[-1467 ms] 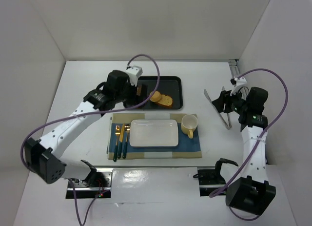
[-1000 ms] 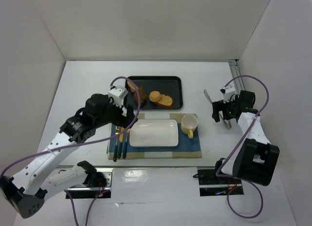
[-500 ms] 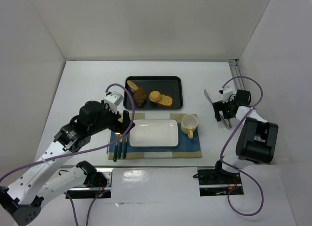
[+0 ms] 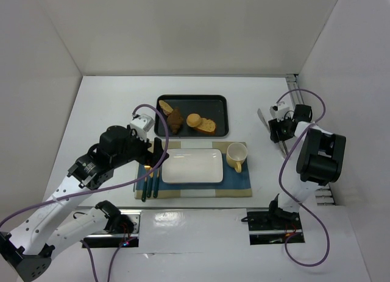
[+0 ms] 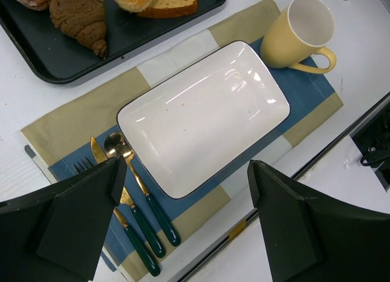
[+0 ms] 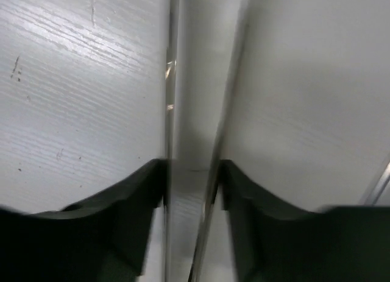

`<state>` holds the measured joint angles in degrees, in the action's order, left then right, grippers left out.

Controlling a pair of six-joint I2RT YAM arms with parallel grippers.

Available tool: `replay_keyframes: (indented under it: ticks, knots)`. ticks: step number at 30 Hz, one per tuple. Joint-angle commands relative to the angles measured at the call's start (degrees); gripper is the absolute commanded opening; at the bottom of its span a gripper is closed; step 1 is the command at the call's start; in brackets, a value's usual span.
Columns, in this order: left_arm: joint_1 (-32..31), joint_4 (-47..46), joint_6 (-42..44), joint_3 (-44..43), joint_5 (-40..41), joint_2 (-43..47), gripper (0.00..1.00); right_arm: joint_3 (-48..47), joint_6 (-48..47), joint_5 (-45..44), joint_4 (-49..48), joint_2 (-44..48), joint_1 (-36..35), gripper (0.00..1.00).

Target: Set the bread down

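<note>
From above, the bread (image 4: 166, 106) lies at the far left end of the black tray (image 4: 220, 105), just beside the dark pastry (image 4: 175, 120), with a roll (image 4: 194, 119) and a wider slice (image 4: 208, 126) further right. Nothing is holding it. The left claw (image 4: 156, 152) hangs over the left end of the mat (image 4: 244, 183), above the cutlery (image 4: 148, 175), but from up here I cannot make out its fingers. Its own wrist camera settles that: the two dark fingers (image 5: 67, 227) stand wide apart with nothing between them. Below them are the white plate (image 5: 204, 114), the yellow cup (image 5: 298, 35) at the plate's far right corner, and the near part of the tray. That view cuts the bread off at its top left corner, so only a sliver of it shows. Off to the right on the counter (image 4: 109, 99), the right claw (image 4: 281, 130) sits on the metal tongs (image 4: 284, 150), covering their middle. Only the right wrist camera shows the grip, and it is blurred: the fingers press in on either side of the tongs' two thin arms, clamped on them as far as I can see.
</note>
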<state>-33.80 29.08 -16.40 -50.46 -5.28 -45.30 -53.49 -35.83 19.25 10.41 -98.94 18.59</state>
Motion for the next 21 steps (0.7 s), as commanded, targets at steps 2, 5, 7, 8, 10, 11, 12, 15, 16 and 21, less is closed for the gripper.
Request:
replay_keyframes:
  ticks: [2,5,7,8,10,11,12,15,16,21]
  knots:
    - [-0.1,-2.2,1.2,-0.4,-1.1,0.2,1.00,-2.9,-2.4,2.8,4.7,-3.9,1.9,0.41]
    - [-0.1,-2.2,1.2,-0.4,-0.6,0.2,1.00,-4.2,-3.5,5.3,6.9,-4.6,2.6,0.19]
    - [-0.1,-2.2,1.2,-0.4,-0.6,0.2,1.00,-4.8,-3.5,5.9,7.6,-4.6,3.1,0.03]
    - [-0.1,-2.2,1.2,-0.4,-0.6,0.2,1.00,-4.8,-3.5,6.6,8.2,-4.6,3.1,0.00]
    - [-0.1,-2.2,1.2,-0.4,-0.6,0.2,1.00,-4.8,-3.5,7.7,8.9,-2.1,3.1,0.00]
    - [-0.1,-2.2,1.2,-0.4,-0.6,0.2,1.00,-5.6,-3.5,8.5,9.5,-1.0,3.1,0.00]
    - [-0.1,-2.2,1.2,-0.4,-0.1,0.2,1.00,-6.2,-3.5,10.4,10.5,0.0,3.1,0.00]
    - [-0.1,-2.2,1.2,-0.4,-0.1,0.2,1.00,-9.5,-3.5,15.1,15.1,4.8,3.1,0.00]
    - [-0.1,-2.2,1.2,-0.4,-0.1,0.2,1.00,-10.6,-3.5,16.1,17.5,7.0,3.1,0.00]
    - [-0.1,-2.2,1.2,0.1,1.0,0.2,1.00,-17.9,-3.0,21.9,24.4,11.7,1.5,0.01]
